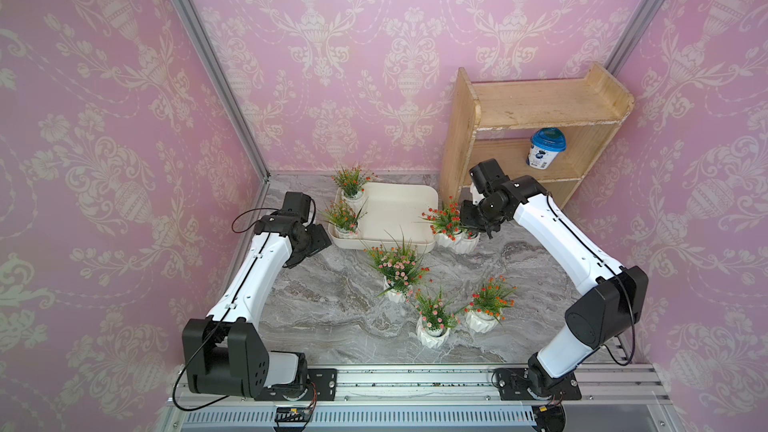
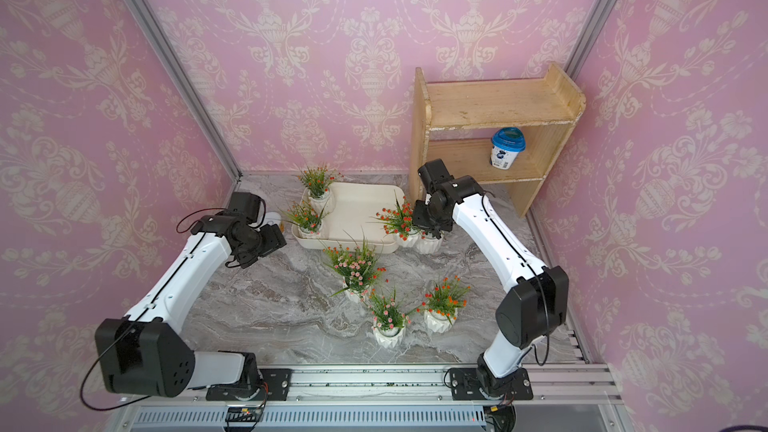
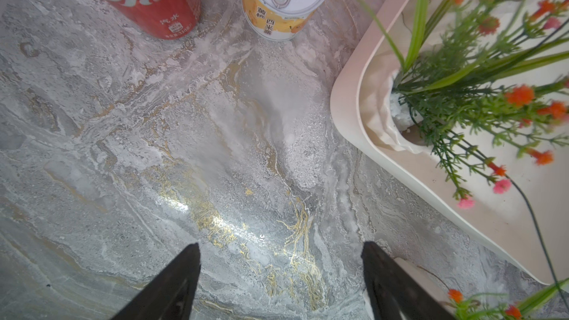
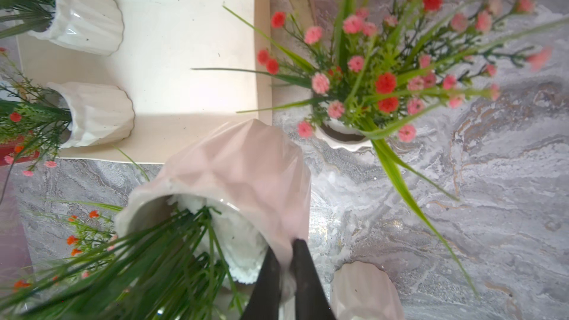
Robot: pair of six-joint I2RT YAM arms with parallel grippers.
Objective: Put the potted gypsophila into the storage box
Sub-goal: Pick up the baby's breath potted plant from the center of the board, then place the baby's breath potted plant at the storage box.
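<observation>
Right gripper (image 4: 288,281), frame bottom centre: pinched tight on the rim of the white faceted ceramic gypsophila pot (image 4: 234,180), tilted, just beside the cream plastic storage box (image 4: 184,56), not yet inside; rim grip likely avoids stems. Left gripper (image 3: 280,272) splayed, empty, above marble bench (image 3: 154,133).

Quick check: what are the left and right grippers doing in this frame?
Left gripper: open, nothing between its fingers.
Right gripper: closed on the rim of a potted gypsophila.
</observation>
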